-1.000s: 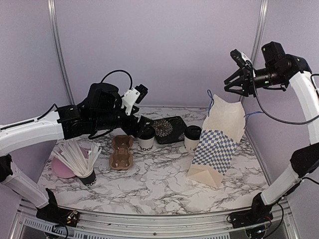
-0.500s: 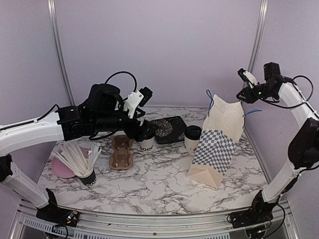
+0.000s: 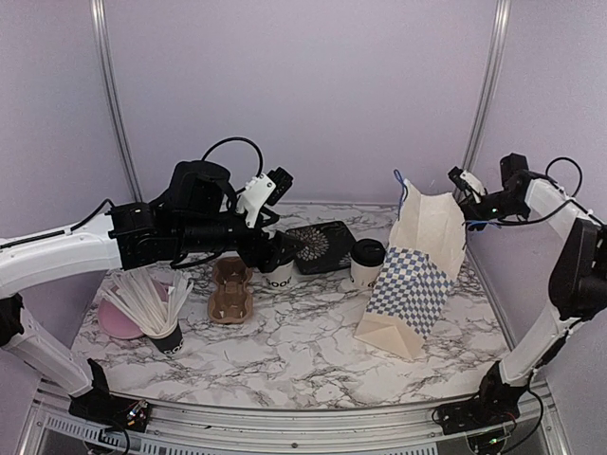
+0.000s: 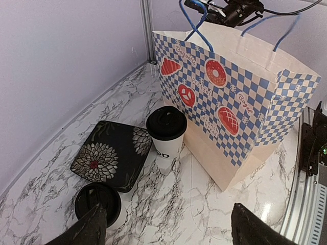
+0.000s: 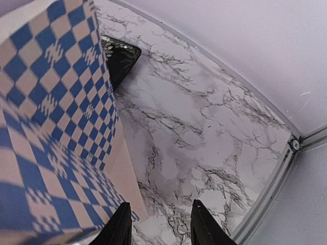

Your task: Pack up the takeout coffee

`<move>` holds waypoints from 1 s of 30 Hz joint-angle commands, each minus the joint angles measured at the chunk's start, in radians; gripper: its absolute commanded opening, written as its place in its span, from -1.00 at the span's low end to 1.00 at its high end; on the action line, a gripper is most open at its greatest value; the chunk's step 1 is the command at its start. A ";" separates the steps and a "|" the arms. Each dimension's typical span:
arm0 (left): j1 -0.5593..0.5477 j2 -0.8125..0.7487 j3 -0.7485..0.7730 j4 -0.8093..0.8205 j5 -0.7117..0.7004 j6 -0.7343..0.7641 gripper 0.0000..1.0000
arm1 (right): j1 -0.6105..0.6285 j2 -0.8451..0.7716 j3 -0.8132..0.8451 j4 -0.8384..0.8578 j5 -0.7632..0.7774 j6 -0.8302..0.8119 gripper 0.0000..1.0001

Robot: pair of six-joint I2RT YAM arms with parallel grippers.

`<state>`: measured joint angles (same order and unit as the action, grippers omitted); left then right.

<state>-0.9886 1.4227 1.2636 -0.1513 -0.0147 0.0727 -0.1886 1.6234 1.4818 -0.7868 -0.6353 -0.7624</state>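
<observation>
Left tool (image 4: 167, 214), fingers wide apart, hovers by one small white black-lidded paper cup (image 4: 98, 204), lower left of its wrist view. The twin cup (image 4: 166, 130) stands just beside the blue-checked paper bag (image 4: 230, 117). Right tool (image 5: 159, 219), also apart, is at the bag's top. Grasp stage, I reckon: next, move the left tool away from that cup to the bag.

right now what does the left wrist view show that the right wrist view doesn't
Only the left wrist view shows the nearer coffee cup, the farther coffee cup and the bag's doughnut prints and blue handles. Both wrist views show the marble table between bag and wall. Both show the checkered paper bag and the black floral tray.
</observation>
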 commanded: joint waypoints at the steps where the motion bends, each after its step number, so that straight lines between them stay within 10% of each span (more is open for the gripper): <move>1: -0.007 -0.003 0.022 -0.013 0.012 0.009 0.70 | -0.012 -0.041 -0.046 -0.212 -0.136 -0.287 -0.25; 8: -0.007 0.006 0.020 -0.014 0.012 0.011 0.70 | -0.012 -0.175 -0.128 -0.362 -0.153 -0.409 -0.22; 21: -0.082 0.026 -0.009 -0.023 0.417 0.094 0.69 | -0.012 -0.224 -0.180 -0.502 -0.141 -0.563 -0.22; 30: -0.234 0.222 0.115 0.046 0.140 -0.020 0.69 | -0.017 -0.216 -0.188 -0.360 -0.042 -0.444 0.23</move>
<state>-1.1835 1.5726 1.3022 -0.1524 0.2867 0.1307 -0.2012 1.4025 1.2865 -1.2240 -0.7162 -1.2652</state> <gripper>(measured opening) 0.844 0.569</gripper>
